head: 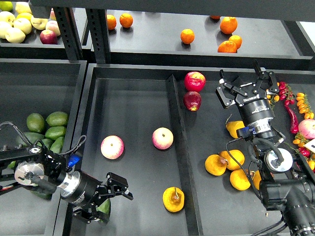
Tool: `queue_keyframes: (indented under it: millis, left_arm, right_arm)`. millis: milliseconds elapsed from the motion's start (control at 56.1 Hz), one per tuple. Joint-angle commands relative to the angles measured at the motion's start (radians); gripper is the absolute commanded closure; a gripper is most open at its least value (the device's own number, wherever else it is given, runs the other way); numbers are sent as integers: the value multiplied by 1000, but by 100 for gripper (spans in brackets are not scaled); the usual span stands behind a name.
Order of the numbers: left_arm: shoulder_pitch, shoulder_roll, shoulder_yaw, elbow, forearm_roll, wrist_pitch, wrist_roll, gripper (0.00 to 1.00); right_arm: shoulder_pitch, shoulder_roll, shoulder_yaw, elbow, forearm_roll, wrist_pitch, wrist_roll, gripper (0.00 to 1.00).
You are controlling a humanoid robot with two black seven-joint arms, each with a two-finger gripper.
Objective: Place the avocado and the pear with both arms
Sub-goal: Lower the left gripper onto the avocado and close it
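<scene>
Black shelf trays [133, 73] below: pear [173, 199] already placed in middle tray. Left gripper [114, 193], jaws open over avocado [104, 206]. Right gripper [247, 88] spread open, empty.

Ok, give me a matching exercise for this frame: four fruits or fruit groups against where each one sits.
Things:
1. oranges
2. avocado pile
3. lone pear
4. red apples

Places:
A. left bin
B. middle compartment, near end
C. back shelf
D. right compartment, far end beside the divider

Pairs: 1-C, 2-A, 3-B, 4-D
</scene>
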Motion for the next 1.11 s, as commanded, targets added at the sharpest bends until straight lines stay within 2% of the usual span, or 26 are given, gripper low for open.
queue_keyframes:
  millis: [0,285,660,1088]
  left_arm:
    - [-8,-19,14,40,2,0,0,1]
    - [-11,-108,42,185,38,0,0,1]
    - [-11,-119,99,291,41,0,0,1]
    - [-8,-150,102,377,39,0,0,1]
  right_arm:
    - [-7,0,0,1,0,1,0,0]
    - [-8,0,0,1,0,2,0,0]
    - [-22,0,0,6,1,2,0,0]
    - [-22,0,0,8,1,2,0,0]
